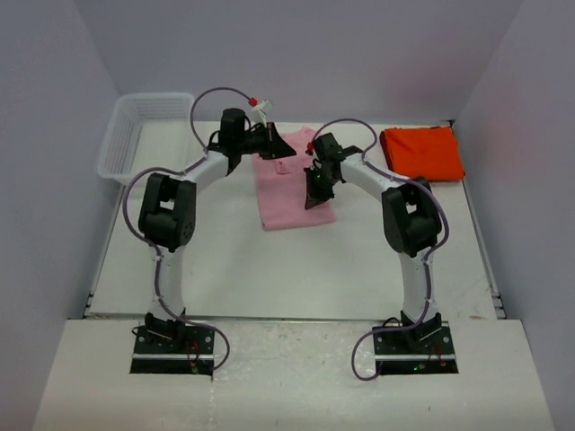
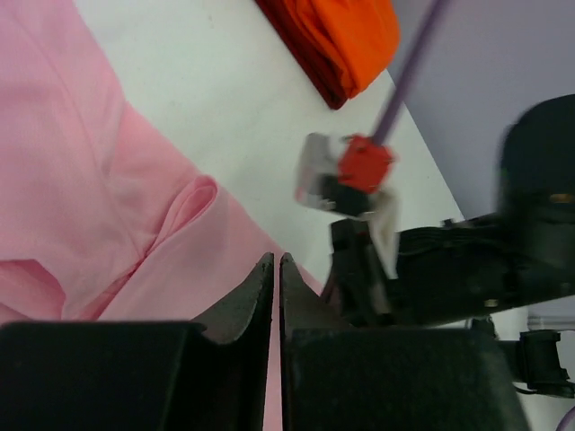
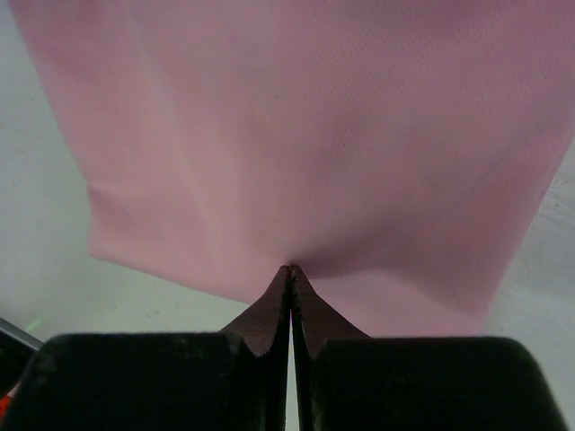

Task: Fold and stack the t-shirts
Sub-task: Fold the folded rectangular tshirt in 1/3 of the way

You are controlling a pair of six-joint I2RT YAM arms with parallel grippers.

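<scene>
— Where is the pink t-shirt found?

— From above it is seen laid as a long strip near the middle of the table, its length run from 12 to 6 o'clock. Some loose folds are seen in the cloth from the left wrist.

— And the orange-red t-shirt?

— It is seen folded into a flat block, well apart from the pink one, at about 2 o'clock from it, near the table's far right corner.

— How is the right gripper set?

— It is shut and empty over the pink t-shirt at the cloth's 3 o'clock edge. The fabric is flat beneath the tips.

— And the left gripper?

— It is held in the air above the middle of the shirt's far part. Its jaws are brought almost together, with only a thin slit left. No cloth is caught in them.

— What else is seen?

— A white mesh basket is set at 10 o'clock, at the table's far left corner.
</scene>
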